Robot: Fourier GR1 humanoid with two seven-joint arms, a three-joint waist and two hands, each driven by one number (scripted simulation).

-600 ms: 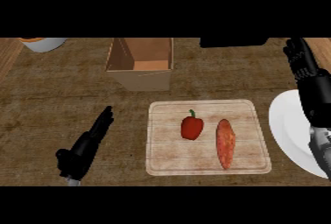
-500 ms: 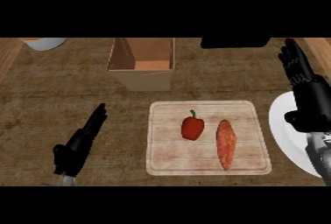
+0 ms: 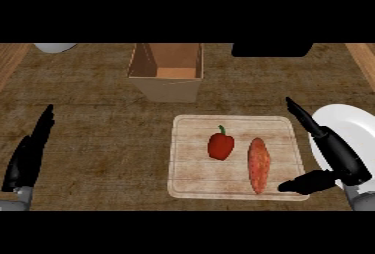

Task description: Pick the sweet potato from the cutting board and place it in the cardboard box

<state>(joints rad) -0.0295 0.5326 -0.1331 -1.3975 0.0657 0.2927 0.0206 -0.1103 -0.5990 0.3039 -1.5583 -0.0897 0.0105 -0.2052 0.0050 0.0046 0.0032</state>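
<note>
Board, one sweet potato, one pepper, one cardboard box, left hand, right hand, both released

The left hand and right hand are black with slim fingers, on grey forearms.

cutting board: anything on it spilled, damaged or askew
Nothing stands out. The sweet potato and pepper lie whole, side by side and apart, on the board; the box behind it stands upright and open.
</note>
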